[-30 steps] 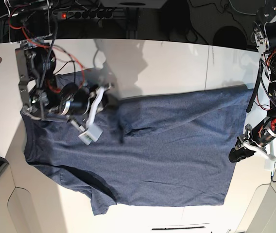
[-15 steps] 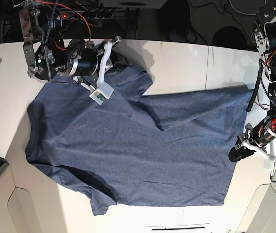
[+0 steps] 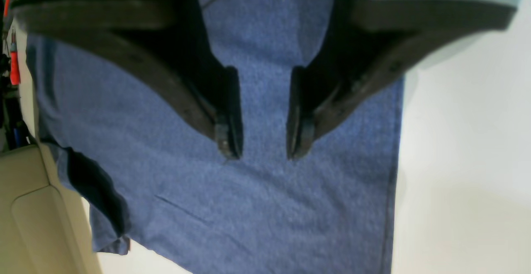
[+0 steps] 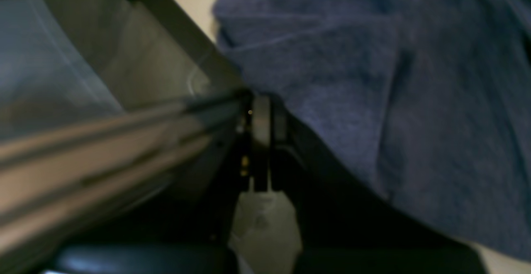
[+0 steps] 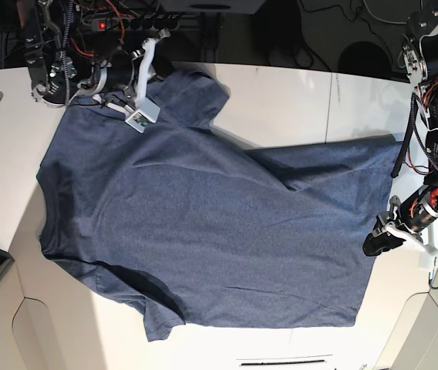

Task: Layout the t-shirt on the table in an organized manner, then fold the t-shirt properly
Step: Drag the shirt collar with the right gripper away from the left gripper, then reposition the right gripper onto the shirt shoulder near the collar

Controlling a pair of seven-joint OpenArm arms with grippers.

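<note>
T-shirt point(image 5: 203, 231) is spread over most of the white table point(image 5: 296, 96), plain side up with no lettering showing. The body runs from 9 to 3 o'clock in the base view. The hem sits near 3 o'clock, and the lower sleeve point(image 5: 161, 320) sticks out at 7 o'clock. The upper sleeve point(image 5: 192, 96) is pulled out toward 11 o'clock. Likely reason: the right arm has that sleeve or shoulder cloth and is dragging it outward so the shirt lies flat before folding. Diagonal creases run from the sleeve toward the centre of the body, so the cloth there looks taut, not resting.

Right gripper point(image 5: 138, 77) is at 11 o'clock in the base view, at the table's far edge and right at the sleeve. In the right wrist view its jaws are pressed together, with navy cloth bunched right against them. The picture is blurred, so the pinch point itself isn't clear. I judge it is pinching the sleeve edge.

Left gripper point(image 5: 375, 245) is at 3 o'clock in the base view, over the middle of the hem edge. In the left wrist view its jaws stand spread with clear space between them and nothing held, left gripper point(image 3: 259, 151) above the cloth near the hem edge. The tips don't touch the cloth. It is probably parked there to anchor or grab the hem.

Layout is nearly done, but the lower sleeve is still rumpled and no fold has started.
</note>
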